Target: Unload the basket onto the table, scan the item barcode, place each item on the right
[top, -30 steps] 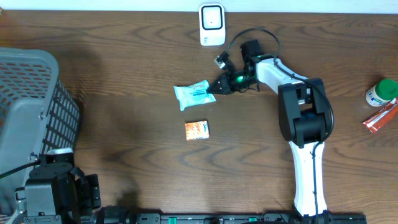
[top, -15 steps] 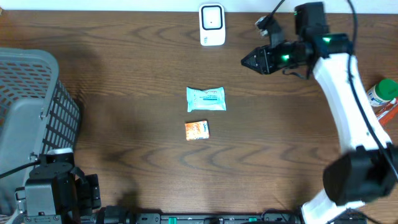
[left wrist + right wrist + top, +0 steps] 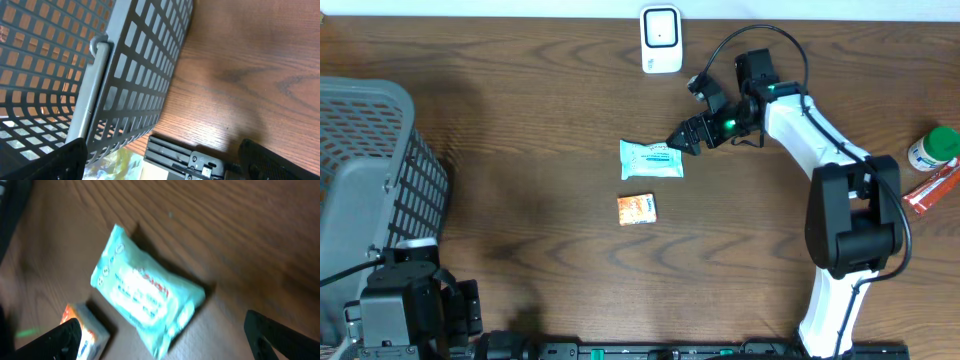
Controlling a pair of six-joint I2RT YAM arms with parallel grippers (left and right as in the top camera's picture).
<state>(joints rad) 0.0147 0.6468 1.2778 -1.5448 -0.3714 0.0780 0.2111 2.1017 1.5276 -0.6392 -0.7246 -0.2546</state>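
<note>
The brown wooden table (image 3: 520,200) is carrying everything. The grey mesh basket (image 3: 360,140) is standing at its left edge, and the left wrist view is filling with that basket's wall.

The right arm is reaching across toward the middle of the table. A second ago its gripper (image 3: 682,140) was pinched on the end of the pale-blue wipes packet (image 3: 652,160), which was lying skewed and a little further left. Half a second ago the arm was up beside the scanner and the packet was already lying flat by itself. Now the arm is back down, with the gripper just beside the packet's right end, jaws spread wide and holding nothing.

The left gripper (image 3: 160,157) is parked high by the basket, also spread wide and empty.

The white barcode scanner (image 3: 661,40) is sitting at the far edge, well apart from the packet. The packet is lying printed face up, just above the small orange packet (image 3: 636,208). The right wrist view is blurred, so whether a barcode is on that face cannot be told.

A green-capped bottle (image 3: 933,148) and a red wrapper (image 3: 932,190) are waiting at the far right.

The release has likely only repositioned the packet. It is not being shown to the scanner, so a fresh grasp is probably needed.
</note>
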